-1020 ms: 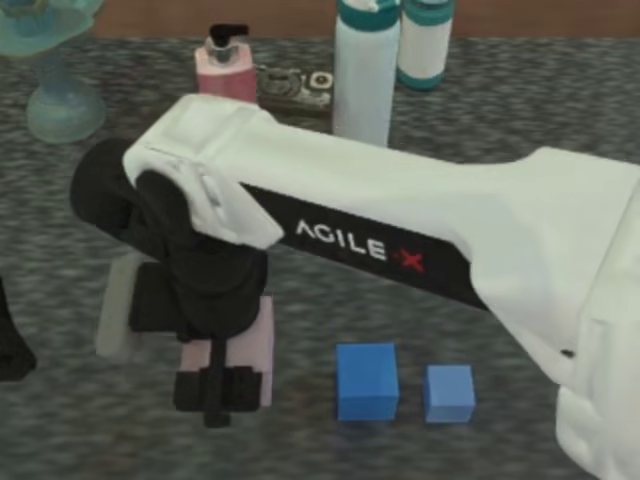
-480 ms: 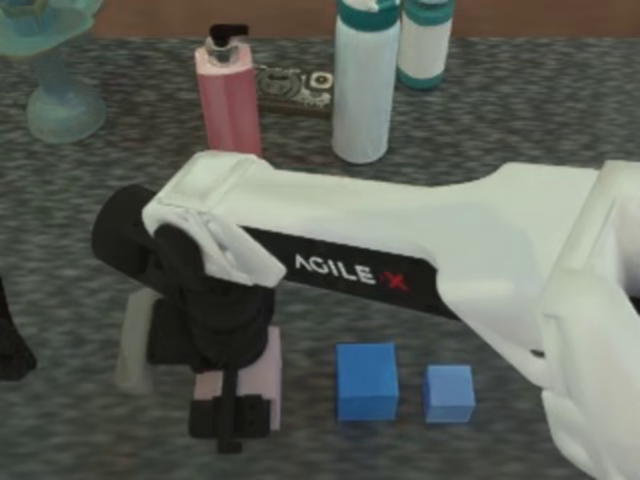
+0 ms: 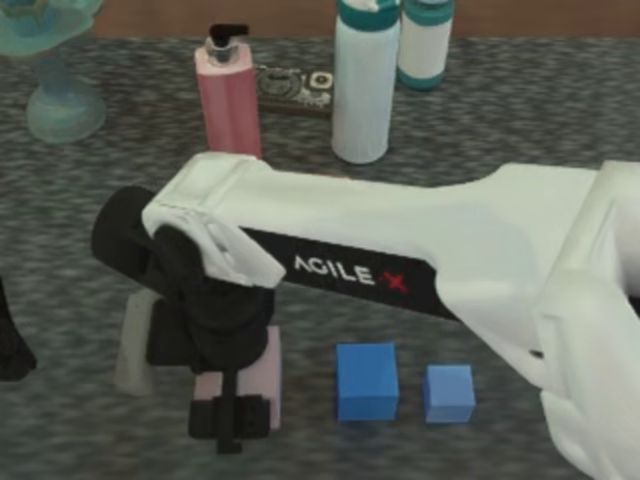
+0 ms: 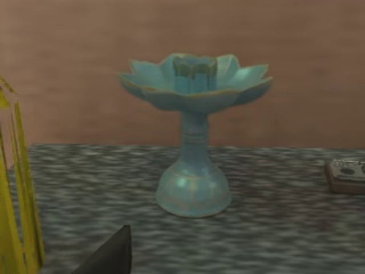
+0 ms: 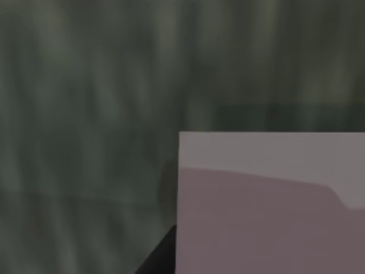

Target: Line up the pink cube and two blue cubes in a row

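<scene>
Pinching pink cube (image 3: 266,372), right hand (image 3: 230,412), narrow gap to blue cubes (image 3: 367,380).

My arm's shell (image 3: 480,240) looks like smooth white plastic. The cubes, pink (image 3: 262,375) and blue (image 3: 367,380), look matt. The worktop (image 3: 520,120) has a mottled grey, stone-like finish. The stand (image 4: 194,142) looks like glazed ceramic.

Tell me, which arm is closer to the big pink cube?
The right. Its gripper sits directly over the pink cube; the left arm stays parked at the table's left edge.
</scene>
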Controlling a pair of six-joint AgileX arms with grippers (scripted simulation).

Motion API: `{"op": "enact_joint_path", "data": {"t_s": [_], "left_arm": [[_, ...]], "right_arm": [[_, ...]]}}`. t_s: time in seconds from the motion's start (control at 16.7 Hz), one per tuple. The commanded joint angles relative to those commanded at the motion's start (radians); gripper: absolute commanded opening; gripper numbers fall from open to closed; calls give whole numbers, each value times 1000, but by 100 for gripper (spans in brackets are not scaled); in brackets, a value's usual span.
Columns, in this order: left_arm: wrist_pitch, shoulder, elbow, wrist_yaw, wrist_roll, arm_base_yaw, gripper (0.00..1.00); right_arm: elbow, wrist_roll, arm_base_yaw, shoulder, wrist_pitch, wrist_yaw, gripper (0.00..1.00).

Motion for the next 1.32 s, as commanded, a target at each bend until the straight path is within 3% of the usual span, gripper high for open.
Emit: {"op": "enact_joint_path", "data": {"t_s": [0.3, 0.36, 0.96, 1.32], "left_arm": [[0, 0, 0, 0, 0, 0, 100], [0, 0, 0, 0, 0, 0, 100], [0, 0, 0, 0, 0, 0, 100], [0, 0, 0, 0, 0, 0, 100]], "right_arm": [[0, 0, 0, 0, 0, 0, 98], [0, 0, 0, 0, 0, 0, 100], [17, -1, -1, -1, -17, -1, 100], [217, -1, 5, -12, -230, 0, 100]]}}
